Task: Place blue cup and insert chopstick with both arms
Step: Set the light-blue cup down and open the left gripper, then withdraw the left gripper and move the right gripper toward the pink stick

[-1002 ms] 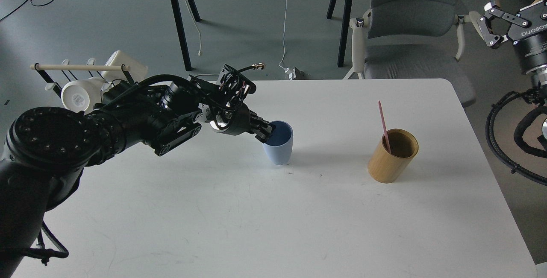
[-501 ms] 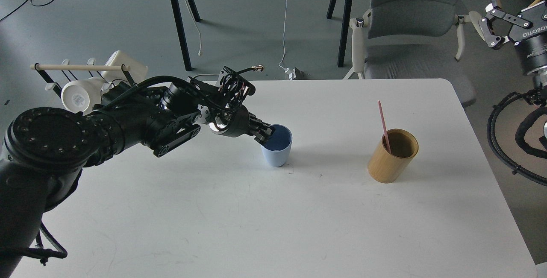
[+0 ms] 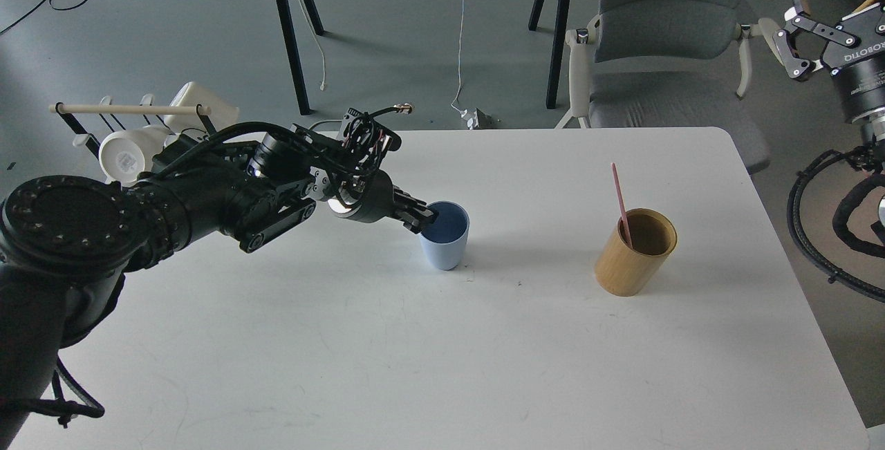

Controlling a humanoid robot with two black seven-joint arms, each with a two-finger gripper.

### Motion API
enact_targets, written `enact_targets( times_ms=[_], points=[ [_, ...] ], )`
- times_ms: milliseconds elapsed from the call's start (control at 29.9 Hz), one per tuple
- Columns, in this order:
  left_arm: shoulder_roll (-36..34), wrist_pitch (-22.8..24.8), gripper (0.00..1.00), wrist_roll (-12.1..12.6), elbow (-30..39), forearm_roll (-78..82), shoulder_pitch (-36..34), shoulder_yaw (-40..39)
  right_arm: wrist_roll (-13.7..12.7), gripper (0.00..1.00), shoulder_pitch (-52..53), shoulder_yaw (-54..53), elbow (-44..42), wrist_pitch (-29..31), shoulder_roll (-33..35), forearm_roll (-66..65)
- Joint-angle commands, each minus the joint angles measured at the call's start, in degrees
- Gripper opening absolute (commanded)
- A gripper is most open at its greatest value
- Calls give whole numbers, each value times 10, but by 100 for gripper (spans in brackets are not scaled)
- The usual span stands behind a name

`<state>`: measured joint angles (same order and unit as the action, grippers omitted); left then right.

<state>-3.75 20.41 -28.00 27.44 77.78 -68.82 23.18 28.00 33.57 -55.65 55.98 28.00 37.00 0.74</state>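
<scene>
Far left, on the table at its far corner: a mug rack with a wooden rail, white mugs hanging on it, partly hidden behind the left arm.

The left arm runs in from the left edge low over the white table. Left gripper sits at the near-left rim of the blue cup; fingers look pinched on the rim (one seems to be inside the cup, but they're dark and small, so the exact opening is hard to read). The cup stands upright on the table, about mid-width, base down, dark blue interior visible.

Right of the cup, well apart with bare tabletop between: a tan bamboo cylinder cup, upright. The pinkish-red chopstick stands inside it, leaning against the left wall, top half sticking out above the rim.

Behind the table: black legs of another table on the grey floor, a white cable trailing down, and a grey office chair just beyond the far-right corner.

Far right, off the table: the right arm is raised, right gripper up near the chair armrest, jaws spread wide, nothing between them. Looped black cabling hangs below it.
</scene>
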Motion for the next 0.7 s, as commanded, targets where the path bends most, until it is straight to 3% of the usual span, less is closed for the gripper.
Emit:
enact_targets(
  times_ms=[0,167,334,468,668],
  points=[
    [-14,39,51,0,2,-4,1,-51,0,96,1,3,0,0,0,0],
    [-36,66,71,0,5,-6,2,-95,0,96,5,5,2,0,3,-9],
    [-73,76,79,0,21,-34,14,-160,0,96,16,11,4,0,34,-49],
    [-108,76,83,0,34,-78,18,-198,0,96,29,11,4,0,45,-187],
    [-192,76,86,0,124,-213,32,-264,0,97,29,11,33,-99,54,-417]
  ],
)
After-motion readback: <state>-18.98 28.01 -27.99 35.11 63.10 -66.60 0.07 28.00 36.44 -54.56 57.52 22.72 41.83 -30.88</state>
